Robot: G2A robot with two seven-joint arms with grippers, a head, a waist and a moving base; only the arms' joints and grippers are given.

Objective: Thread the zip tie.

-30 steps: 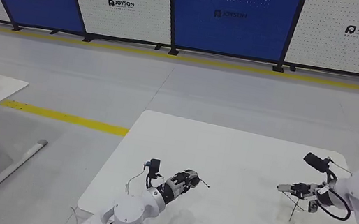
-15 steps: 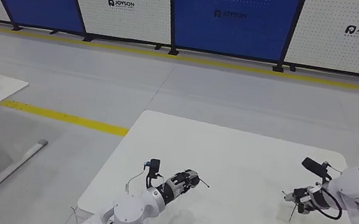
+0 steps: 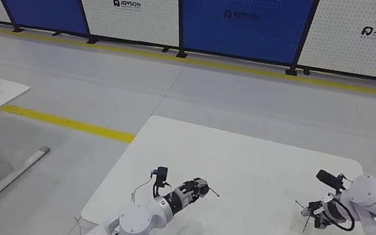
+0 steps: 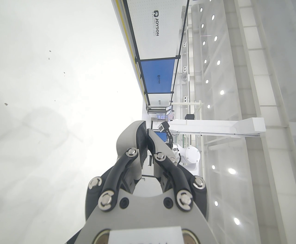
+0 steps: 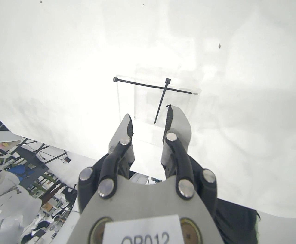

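Two black zip ties lie crossed on a small clear block (image 5: 182,104) on the white table. The longer zip tie (image 5: 143,84) runs across the block's top. The shorter zip tie (image 5: 160,104) crosses it, its head just past the crossing; I cannot tell if one passes through the other. My right gripper (image 5: 148,112) is open, hovering just short of the shorter tie's tail. From the top, the right gripper (image 3: 312,210) sits over the ties (image 3: 305,222) near the table's right side. My left gripper (image 4: 145,135) is shut, low over the table at the front left (image 3: 197,189).
The white table (image 3: 240,163) has bare surface between the two arms. Its front edge lies close to the left arm. Blue and white partition panels (image 3: 241,15) stand far behind, across the floor.
The right gripper has turned slightly and come down a little, and has drawn closer to the zip ties. The left arm has not moved.
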